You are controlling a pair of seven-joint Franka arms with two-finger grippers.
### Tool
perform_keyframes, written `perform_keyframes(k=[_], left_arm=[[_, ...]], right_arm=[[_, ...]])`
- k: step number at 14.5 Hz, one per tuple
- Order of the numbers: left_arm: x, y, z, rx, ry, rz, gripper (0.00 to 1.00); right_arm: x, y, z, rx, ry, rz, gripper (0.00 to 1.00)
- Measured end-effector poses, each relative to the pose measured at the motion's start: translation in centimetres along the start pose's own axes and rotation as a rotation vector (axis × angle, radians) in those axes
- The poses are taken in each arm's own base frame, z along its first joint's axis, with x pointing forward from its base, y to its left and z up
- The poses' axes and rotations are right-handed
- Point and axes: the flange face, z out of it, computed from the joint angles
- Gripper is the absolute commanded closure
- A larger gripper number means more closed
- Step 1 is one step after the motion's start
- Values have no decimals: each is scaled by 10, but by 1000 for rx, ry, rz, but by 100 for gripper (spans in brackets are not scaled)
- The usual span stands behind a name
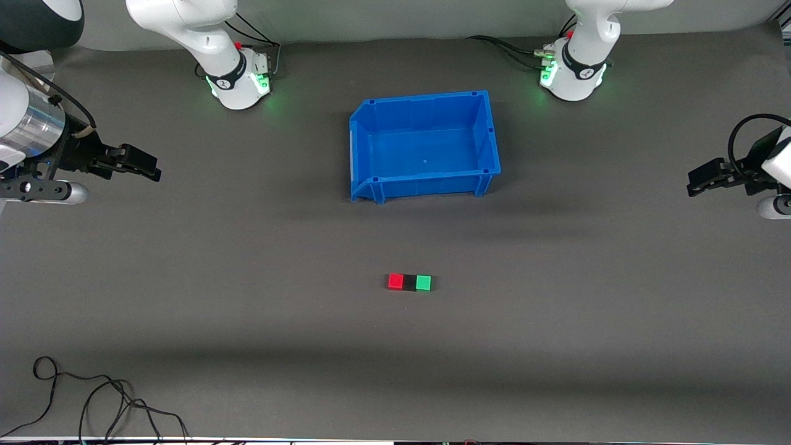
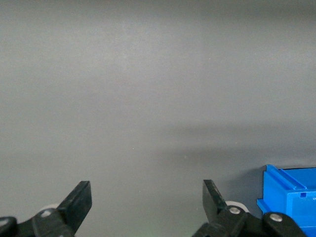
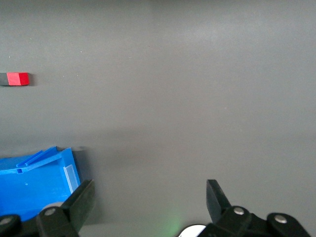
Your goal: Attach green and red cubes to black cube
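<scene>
Already the 3 cubes sit in one tight row on the grey mat (image 1: 247,309), nearer the front camera than the blue bin (image 1: 371,148): the red cube (image 1: 395,282) at 9 o'clock of the black cube (image 1: 410,283), the green cube (image 1: 423,283) at its 3 o'clock, each touching it. That flush line suggests the joining is done, though I can't see whether they truly hold together. The bin stands empty at about 12 o'clock from the row. Both arms wait, drawn out to the table's 2 ends, presumably to leave the row alone. The right gripper (image 1: 126,164) hangs over bare mat at its end, jaws spread wide, holding and touching nothing. The left gripper (image 1: 710,178) does the same at its own end, fingers wide apart and empty.
</scene>
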Motion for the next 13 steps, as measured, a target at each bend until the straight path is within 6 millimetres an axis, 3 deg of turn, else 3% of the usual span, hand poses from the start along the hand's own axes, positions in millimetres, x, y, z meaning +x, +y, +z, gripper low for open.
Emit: perform_keyframes(k=[3,7,13], left_arm=[[0,2,1,0,-4,1,0],[-1,20,0,1,-7,-7,0],[-1,23,1,-1,-8,-23,0]], right_arm=[[-3,6,-6,4,12,9,0],[-7,16,-15,9,27,26,0],[-8,13,-15,8,29,21,0]])
